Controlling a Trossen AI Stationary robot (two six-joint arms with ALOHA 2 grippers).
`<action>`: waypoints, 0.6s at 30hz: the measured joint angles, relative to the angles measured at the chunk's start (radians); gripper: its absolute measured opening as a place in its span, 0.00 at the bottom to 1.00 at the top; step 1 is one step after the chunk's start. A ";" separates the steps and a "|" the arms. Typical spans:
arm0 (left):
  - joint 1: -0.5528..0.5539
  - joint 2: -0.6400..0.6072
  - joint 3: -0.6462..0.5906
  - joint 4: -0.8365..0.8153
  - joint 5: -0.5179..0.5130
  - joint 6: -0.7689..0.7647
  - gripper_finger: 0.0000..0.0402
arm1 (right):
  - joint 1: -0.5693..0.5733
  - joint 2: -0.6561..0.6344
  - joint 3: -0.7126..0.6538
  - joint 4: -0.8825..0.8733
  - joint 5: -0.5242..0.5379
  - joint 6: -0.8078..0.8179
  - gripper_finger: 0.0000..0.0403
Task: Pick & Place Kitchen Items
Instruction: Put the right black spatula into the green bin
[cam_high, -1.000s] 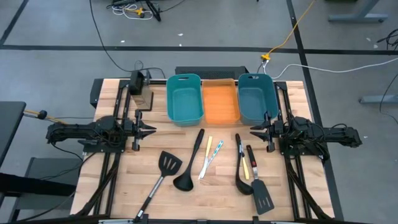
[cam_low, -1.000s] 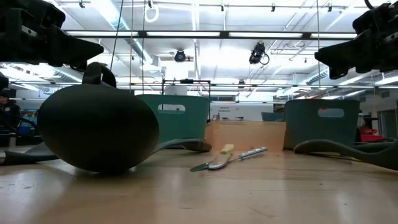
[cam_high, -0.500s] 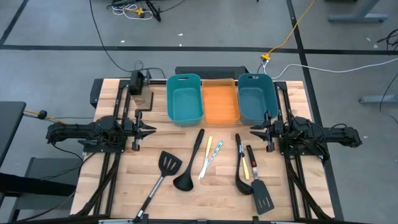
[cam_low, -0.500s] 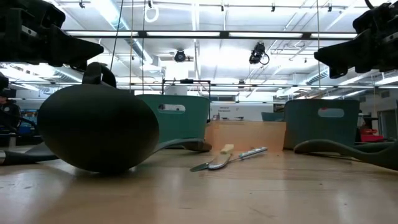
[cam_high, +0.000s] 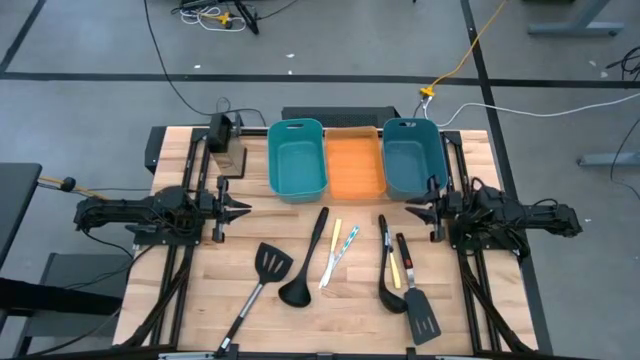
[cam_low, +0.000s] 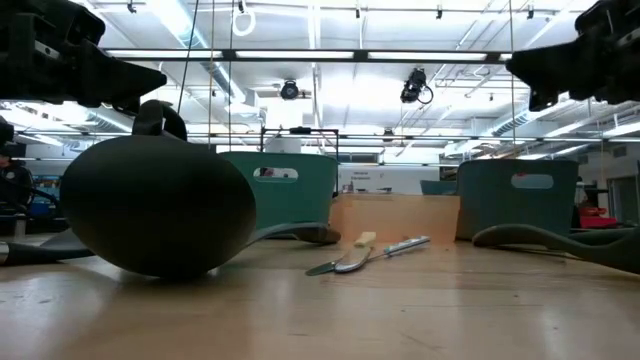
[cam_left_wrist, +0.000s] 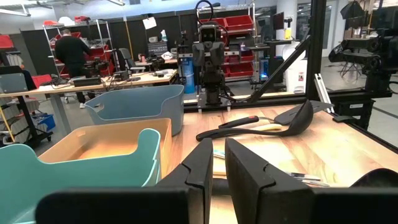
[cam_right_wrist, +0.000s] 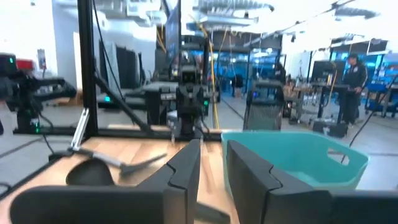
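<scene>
**Q:** Progress on the desk, how far had it got?

**A:** By my reading, nothing was placed yet. Three bins stood in a row at the far edge: a left teal bin, an orange bin and a right teal bin, and none showed anything inside. Every kitchen item lay on the wood in front of them, so all of the picking was left.

**Q:** And the items, which way did they run?

**A:** Largest first, seen from above. The left spatula ran diagonally, blade toward the bins, handle toward the near left corner. The left ladle had its bowl near and its handle slanting up toward the orange bin. On the right, a second ladle and a second spatula lay almost side by side, long axes near to far, bowl and blade at the near end. Between the groups lay thin yellow and teal sticks, slanted like the left ladle. A short yellow stick lay between the right pair.

**Q:** The grippers?

**A:** The left gripper hung at the left side of the desk, fingers nearly pressed together, holding nothing. The right gripper hung at the right side, slightly parted, also empty.
</scene>
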 joint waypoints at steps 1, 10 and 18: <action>0.000 0.000 0.000 0.000 0.000 0.000 0.12 | 0.000 0.000 0.000 0.017 0.000 0.015 0.22; 0.000 0.000 0.000 0.000 0.000 0.000 0.12 | 0.000 0.000 0.000 0.093 0.000 0.062 0.22; 0.000 0.000 0.000 0.000 0.000 0.000 0.12 | 0.000 0.000 0.000 0.097 0.008 0.072 0.22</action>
